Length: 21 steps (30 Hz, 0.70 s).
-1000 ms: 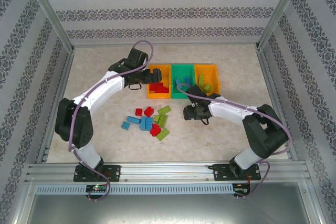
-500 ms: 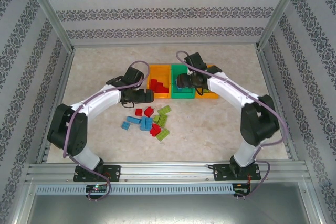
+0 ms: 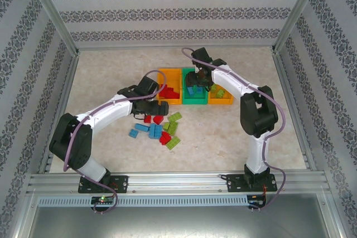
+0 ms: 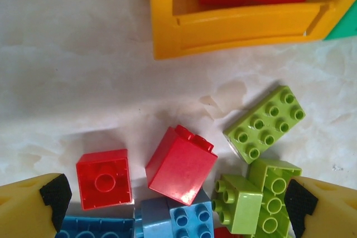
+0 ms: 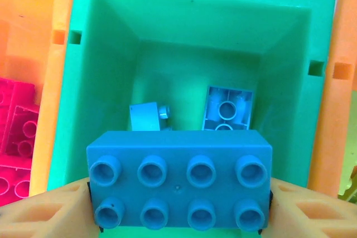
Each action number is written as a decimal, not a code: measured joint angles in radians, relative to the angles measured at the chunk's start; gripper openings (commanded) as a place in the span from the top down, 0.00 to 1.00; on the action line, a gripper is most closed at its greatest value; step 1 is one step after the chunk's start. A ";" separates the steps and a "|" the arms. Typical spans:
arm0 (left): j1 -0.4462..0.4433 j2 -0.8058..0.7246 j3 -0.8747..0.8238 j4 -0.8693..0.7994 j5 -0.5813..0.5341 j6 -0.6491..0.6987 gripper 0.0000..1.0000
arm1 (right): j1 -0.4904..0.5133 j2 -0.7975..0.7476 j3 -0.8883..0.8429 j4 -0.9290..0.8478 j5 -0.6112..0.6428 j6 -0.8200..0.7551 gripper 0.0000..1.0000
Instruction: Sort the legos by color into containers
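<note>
1. In the right wrist view we see a blue brick (image 5: pixel 179 179) clamped in the right gripper (image 5: pixel 179 210), above the green bin (image 5: pixel 189 20), where two smaller blue bricks (image 5: pixel 226 107) lie.
2. The left wrist view shows us the left gripper (image 4: pixel 178 196) spread wide above the loose legos (image 4: pixel 181 163), near the left orange bin (image 4: pixel 223 23).
3. A second ago the right gripper hung beside that pile and the left gripper reached at the orange bin.

Right gripper (image 3: pixel 196 83): swung from beside the loose bricks (image 3: pixel 162 129) to above the green bin (image 3: pixel 194 102), blue brick (image 5: pixel 179 179) between its fingers.
Left gripper (image 4: pixel 178 196): drawn back from the left orange bin (image 4: pixel 234 26) to the loose bricks.
</note>
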<state>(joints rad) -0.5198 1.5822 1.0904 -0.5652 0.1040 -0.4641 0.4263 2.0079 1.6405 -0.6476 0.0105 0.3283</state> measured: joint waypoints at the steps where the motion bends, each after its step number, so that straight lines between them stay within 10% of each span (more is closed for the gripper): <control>1: -0.005 0.004 0.000 -0.001 -0.001 0.002 0.01 | -0.002 0.002 0.000 -0.005 0.000 -0.001 0.25; 21: -0.038 0.141 0.084 -0.042 -0.072 0.322 0.13 | -0.006 -0.149 -0.092 0.002 -0.015 0.013 0.18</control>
<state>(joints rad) -0.5575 1.7233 1.1744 -0.6067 0.0322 -0.1417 0.4206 1.8591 1.5490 -0.6456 -0.0048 0.3412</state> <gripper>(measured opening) 0.875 0.817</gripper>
